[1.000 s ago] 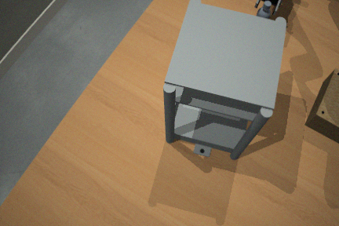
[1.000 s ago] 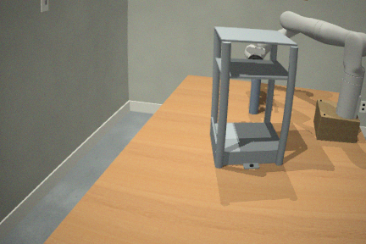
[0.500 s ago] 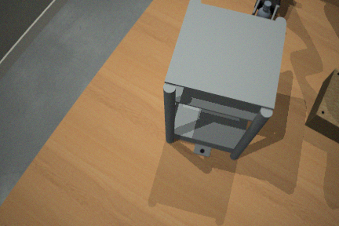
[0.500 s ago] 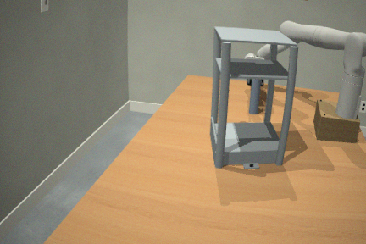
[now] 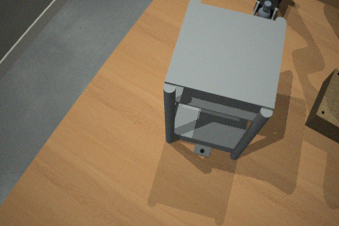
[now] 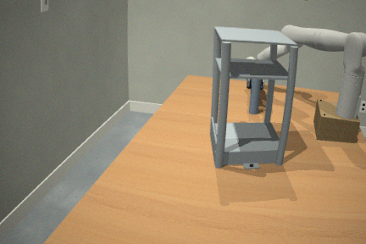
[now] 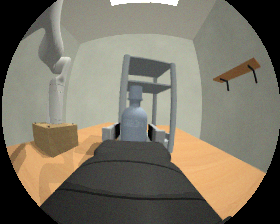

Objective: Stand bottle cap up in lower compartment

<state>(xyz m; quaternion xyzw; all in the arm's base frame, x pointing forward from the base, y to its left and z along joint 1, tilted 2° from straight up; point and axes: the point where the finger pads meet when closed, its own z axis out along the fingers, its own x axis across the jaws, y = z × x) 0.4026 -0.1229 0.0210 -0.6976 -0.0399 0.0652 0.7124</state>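
Observation:
The grey-blue bottle [image 5: 266, 9] stands upright on the table behind the shelving unit [image 5: 227, 72]. In the exterior view its body [image 6: 255, 99] shows through the unit's posts, its top hidden behind the middle shelf. My gripper [image 5: 267, 11] is open, with its fingers on either side of the bottle's upper part. In the wrist view the bottle [image 7: 133, 118] stands straight ahead between the fingers, cap up, with the shelving unit behind it. The lower compartment [image 6: 250, 133] is empty.
A brown wooden block [image 6: 335, 122] under the arm's base stands to the right of the unit. A small grey tab [image 6: 251, 165] lies on the table beside the unit's base. The table's left edge drops to the grey floor.

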